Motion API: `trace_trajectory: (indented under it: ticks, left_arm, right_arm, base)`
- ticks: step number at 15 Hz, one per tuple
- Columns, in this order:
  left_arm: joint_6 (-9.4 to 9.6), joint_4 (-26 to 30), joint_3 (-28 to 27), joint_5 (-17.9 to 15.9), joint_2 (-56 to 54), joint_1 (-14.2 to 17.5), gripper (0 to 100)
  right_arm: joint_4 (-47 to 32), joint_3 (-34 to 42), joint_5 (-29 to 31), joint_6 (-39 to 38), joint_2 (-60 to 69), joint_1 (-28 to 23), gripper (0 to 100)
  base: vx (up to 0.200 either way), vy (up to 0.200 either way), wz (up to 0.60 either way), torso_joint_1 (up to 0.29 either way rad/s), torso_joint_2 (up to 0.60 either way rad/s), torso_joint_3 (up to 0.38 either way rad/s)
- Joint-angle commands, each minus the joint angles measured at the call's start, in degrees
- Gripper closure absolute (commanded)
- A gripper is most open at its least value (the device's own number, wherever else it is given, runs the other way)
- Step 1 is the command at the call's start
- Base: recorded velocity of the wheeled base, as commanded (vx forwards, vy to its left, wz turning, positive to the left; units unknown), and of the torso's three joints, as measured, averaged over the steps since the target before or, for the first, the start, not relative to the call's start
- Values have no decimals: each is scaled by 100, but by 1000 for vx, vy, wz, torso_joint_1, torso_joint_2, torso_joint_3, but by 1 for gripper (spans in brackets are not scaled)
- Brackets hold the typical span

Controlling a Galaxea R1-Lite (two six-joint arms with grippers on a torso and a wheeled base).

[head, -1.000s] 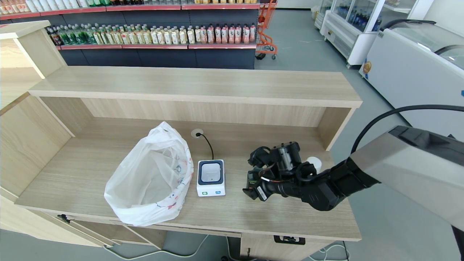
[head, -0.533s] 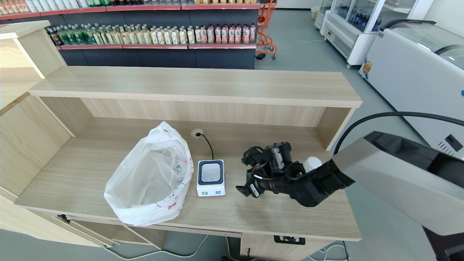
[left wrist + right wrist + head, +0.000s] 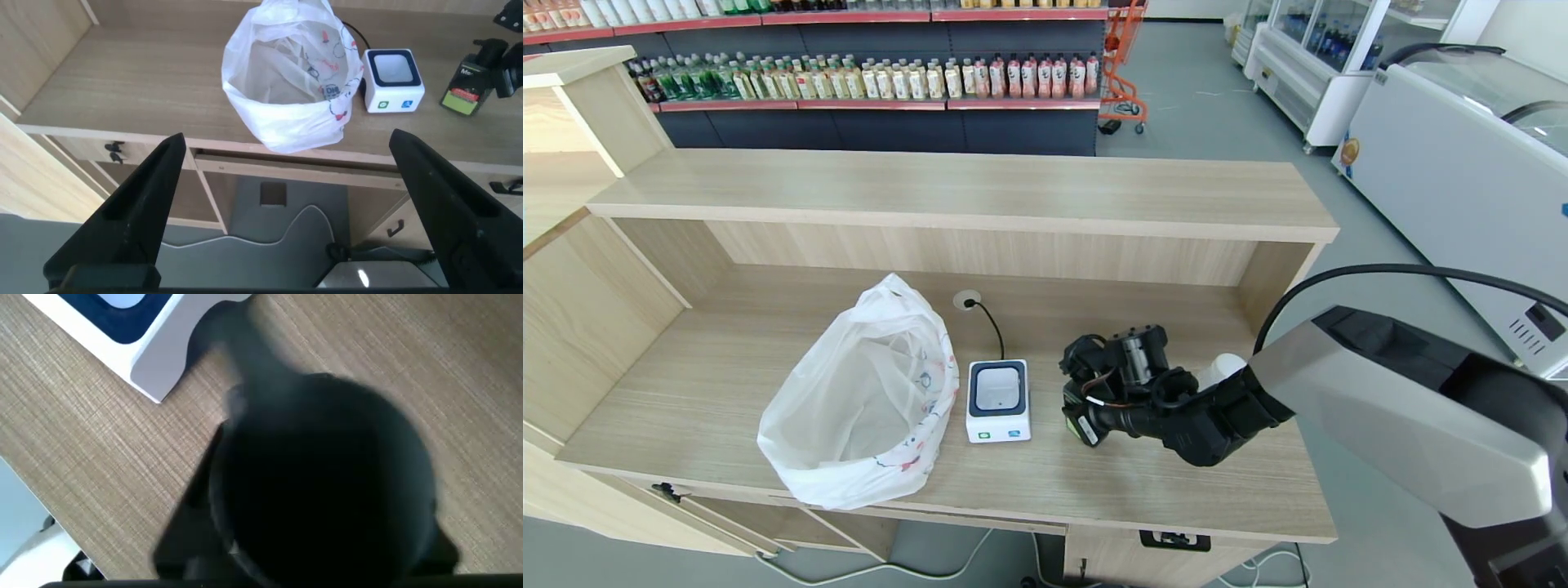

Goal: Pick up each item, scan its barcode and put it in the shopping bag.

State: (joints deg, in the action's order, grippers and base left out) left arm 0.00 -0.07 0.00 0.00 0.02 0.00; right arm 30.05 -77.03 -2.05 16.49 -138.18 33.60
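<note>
A: What changed?
B: The right gripper [image 3: 1086, 411], closing on a small dark green-labelled bottle [image 3: 1080, 426], moved left, just beside the white square barcode scanner [image 3: 998, 398]; scanning seems imminent. The left gripper [image 3: 288, 143] hangs spread apart

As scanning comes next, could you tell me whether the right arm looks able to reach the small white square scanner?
Probably yes: the right gripper, closing on a small dark bottle, hangs close beside the scanner, with only bare wooden counter between them.

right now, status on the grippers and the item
Left gripper open, above counter height. Right gripper closing on dark bottle, just right of scanner. White container behind the arm, not in the way.
</note>
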Motion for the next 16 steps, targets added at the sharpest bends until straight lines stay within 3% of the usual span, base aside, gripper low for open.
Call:
trace_trajectory:
  ticks: [1, 4, 8, 11, 12, 14, 15, 16]
  left_arm:
    - [0, -1, 0, 0, 6, 0, 0]
    - [0, -1, 0, 0, 6, 0, 0]
    - [0, -1, 0, 0, 6, 0, 0]
    - [0, -1, 0, 0, 6, 0, 0]
    - [0, -1, 0, 0, 6, 0, 0]
    - [0, -1, 0, 0, 6, 0, 0]
    - [0, -1, 0, 0, 6, 0, 0]
    - [0, -1, 0, 0, 6, 0, 0]
  right_arm:
    - [10, 39, 3, -6, 81, -11, 100]
    - [300, 224, -15, -59, 344, -29, 100]
    - [897, 865, -173, -1368, 1751, -46, 100]
    - [836, 1059, -243, -1685, 2858, -204, 100]
    - [818, 1252, -252, -1535, 3218, -336, 100]
    - [572, 1665, -252, -138, 3992, -767, 100]
    - [379, 2316, -261, 987, 4757, -1004, 100]
    - [388, 2509, -261, 1242, 4950, -1039, 100]
  base:
    - [0, 0, 0, 0, 0, 0]
    - [0, 0, 0, 0, 0, 0]
    - [0, 0, 0, 0, 0, 0]
    - [0, 0, 0, 0, 0, 0]
    - [0, 0, 0, 0, 0, 0]
    - [0, 0, 0, 0, 0, 0]
    - [0, 0, 0, 0, 0, 0]
    - [0, 0, 0, 0, 0, 0]
